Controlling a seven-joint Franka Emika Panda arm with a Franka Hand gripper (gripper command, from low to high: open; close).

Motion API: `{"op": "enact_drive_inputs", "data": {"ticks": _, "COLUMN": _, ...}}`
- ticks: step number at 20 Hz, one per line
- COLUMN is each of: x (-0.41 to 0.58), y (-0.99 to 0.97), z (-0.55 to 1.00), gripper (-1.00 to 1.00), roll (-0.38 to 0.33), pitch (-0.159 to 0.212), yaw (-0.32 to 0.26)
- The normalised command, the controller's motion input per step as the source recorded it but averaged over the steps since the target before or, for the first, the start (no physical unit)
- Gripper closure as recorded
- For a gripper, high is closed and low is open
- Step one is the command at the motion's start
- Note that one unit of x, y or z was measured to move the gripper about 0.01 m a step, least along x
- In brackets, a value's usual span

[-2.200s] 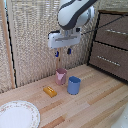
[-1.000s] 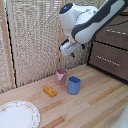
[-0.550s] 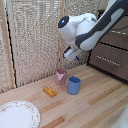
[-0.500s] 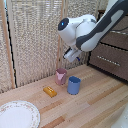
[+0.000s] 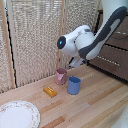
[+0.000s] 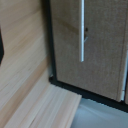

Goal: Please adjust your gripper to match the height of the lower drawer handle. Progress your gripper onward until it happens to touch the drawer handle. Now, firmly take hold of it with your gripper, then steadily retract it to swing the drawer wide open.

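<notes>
- The drawer handle (image 5: 109, 62) is a thin silvery bar whose long axis runs level along the dark brown front of the lower drawer (image 5: 113, 67), at the exterior view's right edge, just above the worktop (image 5: 90, 107).
- In the exterior view the bar slopes slightly down toward the right as the cabinet comes nearer; a matching bar sits on the drawer above it.
- The white robot arm (image 5: 95, 35) sweeps down from the upper right and partly covers the far end of the cabinet front.
- The gripper (image 5: 75, 62) shows only as a small pale tip under the arm's white body, above the pink cup (image 5: 61, 76); whether its fingers stand apart or together cannot be told.
- The gripper is apart from the handle, which lies further to the exterior view's right.
- Only the exterior view shows the worktop's contents: a blue cup (image 5: 74, 85) just beside the pink cup, a small orange block (image 5: 50, 92) near them, and a patterned plate (image 5: 17, 116) at the lower left.
- Only the wrist view shows a close woven panel (image 6: 90, 45) in a dark frame carrying a pale slim bar (image 6: 82, 30), beside light wood boards (image 6: 22, 55); that bar is a drawer handle of the cabinet.
</notes>
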Motion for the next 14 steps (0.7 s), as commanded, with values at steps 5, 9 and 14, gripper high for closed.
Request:
{"op": "enact_drive_inputs", "data": {"ticks": 5, "x": 0.0, "y": -0.38, "z": -0.31, "gripper": -1.0, "roll": -0.322, "pitch": 0.025, "yaw": 0.133}}
{"op": "enact_drive_inputs", "data": {"ticks": 9, "x": 0.0, "y": -0.5, "z": -0.15, "gripper": -1.0, "roll": -0.212, "pitch": 0.028, "yaw": 0.146}}
{"op": "enact_drive_inputs", "data": {"ticks": 14, "x": -0.063, "y": -0.59, "z": 0.05, "gripper": -1.0, "roll": -0.065, "pitch": 0.022, "yaw": 0.168}}
